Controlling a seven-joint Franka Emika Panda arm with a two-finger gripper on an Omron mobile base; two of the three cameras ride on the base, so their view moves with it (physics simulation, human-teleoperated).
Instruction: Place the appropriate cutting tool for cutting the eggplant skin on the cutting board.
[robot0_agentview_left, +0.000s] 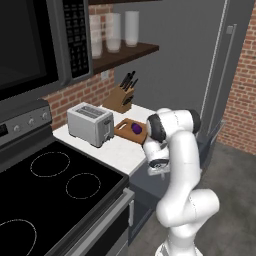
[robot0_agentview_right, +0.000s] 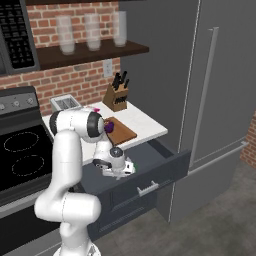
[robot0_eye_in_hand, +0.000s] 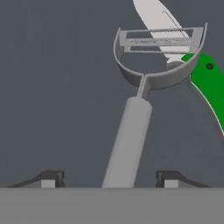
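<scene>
Jaws wide, either side of peeler (robot0_eye_in_hand: 131, 131) handle; peeler head overlaps green-handled knife (robot0_eye_in_hand: 209, 83)

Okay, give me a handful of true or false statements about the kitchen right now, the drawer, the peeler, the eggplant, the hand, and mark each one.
1. The eggplant lies on the cutting board. True.
2. The peeler is already on the board. False: it lies on the dark drawer floor beside a green-handled knife.
3. The hand has its fingers spread, with the peeler's handle between them. True.
4. The drawer under the counter is closed. False: it is pulled open.
5. The knife block stands on the stove. False: it stands on the white counter.
</scene>
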